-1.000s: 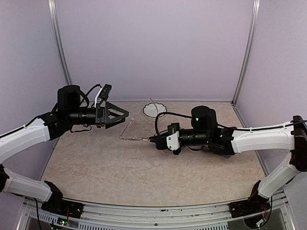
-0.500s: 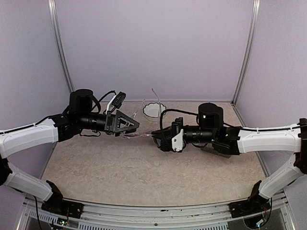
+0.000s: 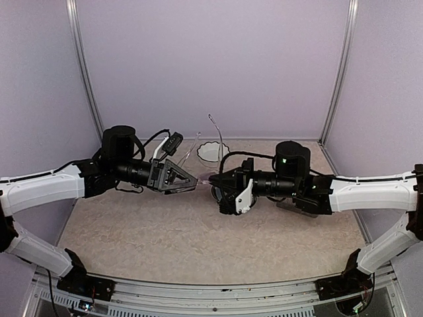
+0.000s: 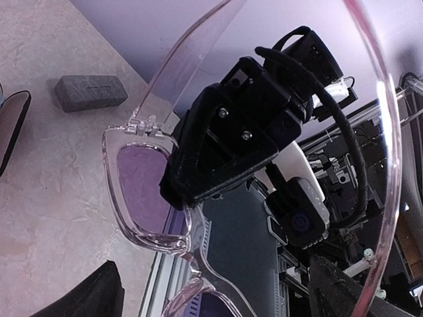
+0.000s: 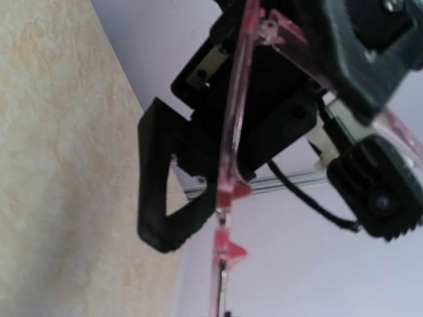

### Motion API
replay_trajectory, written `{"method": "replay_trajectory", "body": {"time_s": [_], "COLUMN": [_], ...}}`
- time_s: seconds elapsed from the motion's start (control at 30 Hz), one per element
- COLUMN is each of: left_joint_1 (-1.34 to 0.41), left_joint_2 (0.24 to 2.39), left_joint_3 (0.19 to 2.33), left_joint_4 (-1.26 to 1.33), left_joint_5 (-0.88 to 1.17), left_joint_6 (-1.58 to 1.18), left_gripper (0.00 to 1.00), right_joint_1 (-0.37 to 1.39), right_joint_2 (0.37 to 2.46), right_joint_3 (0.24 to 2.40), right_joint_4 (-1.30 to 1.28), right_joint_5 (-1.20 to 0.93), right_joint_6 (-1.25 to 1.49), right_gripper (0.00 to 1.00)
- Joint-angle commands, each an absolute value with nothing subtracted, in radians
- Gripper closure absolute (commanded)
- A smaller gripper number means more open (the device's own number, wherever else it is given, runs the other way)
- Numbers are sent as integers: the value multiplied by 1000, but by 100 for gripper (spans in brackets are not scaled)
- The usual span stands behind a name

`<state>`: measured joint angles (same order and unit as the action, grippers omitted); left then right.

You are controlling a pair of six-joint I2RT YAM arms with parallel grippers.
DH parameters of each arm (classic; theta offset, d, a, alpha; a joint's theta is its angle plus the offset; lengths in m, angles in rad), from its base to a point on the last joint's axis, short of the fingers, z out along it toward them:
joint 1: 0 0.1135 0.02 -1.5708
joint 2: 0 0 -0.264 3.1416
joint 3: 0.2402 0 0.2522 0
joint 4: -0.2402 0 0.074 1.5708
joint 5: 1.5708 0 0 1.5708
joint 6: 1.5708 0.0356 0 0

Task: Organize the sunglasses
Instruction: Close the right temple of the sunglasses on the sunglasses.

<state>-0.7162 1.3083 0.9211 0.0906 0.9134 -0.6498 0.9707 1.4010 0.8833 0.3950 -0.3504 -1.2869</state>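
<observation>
Right pincer [image 3: 213,181] is pinching the pale pinkish-clear plastic sunglasses [image 4: 114,191] mid-picture: likely light, stiff, brittle; spread left pincer [image 3: 193,181] should be gripping the rim

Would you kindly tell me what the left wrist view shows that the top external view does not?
Only the left wrist view: the whole of a grey speckled oblong case lying on the beige tabletop, and, close up, the right pincer shut on one lens rim. Only the top external view: the white left arm and right arm in full, and a white scalloped dish at the back. Both: the pale translucent plastic-framed glasses, held above the tabletop.
</observation>
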Motion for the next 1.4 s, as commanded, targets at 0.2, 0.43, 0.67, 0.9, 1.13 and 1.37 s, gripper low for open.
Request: {"method": "replay_trajectory", "body": {"time_s": [0.2, 0.43, 0.67, 0.9, 1.13, 1.37], "left_joint_1": [-711, -708, -709, -709, -707, -672], "left_joint_2": [1280, 1273, 1264, 1271, 1283, 1266], "left_joint_3": [957, 959, 944, 940, 945, 942], "left_joint_4": [89, 100, 176, 178, 149, 77], "left_joint_5": [948, 997, 1036, 1039, 1026, 993], "left_joint_6": [-624, -629, -676, -683, -672, -652], "left_gripper": [8, 25, 45, 64, 63, 22], "right_joint_1": [1007, 1017, 1023, 1028, 1032, 1041], "right_joint_2": [1337, 1330, 1337, 1347, 1348, 1347], "right_joint_3": [829, 797, 790, 781, 779, 779], "right_joint_4": [414, 482, 518, 554, 572, 565], "right_joint_5": [-327, -291, -258, -217, -189, -156], "right_joint_6": [-1513, -1579, -1618, -1647, -1679, -1738], "right_gripper": [100, 100, 100, 100, 100, 100]}}
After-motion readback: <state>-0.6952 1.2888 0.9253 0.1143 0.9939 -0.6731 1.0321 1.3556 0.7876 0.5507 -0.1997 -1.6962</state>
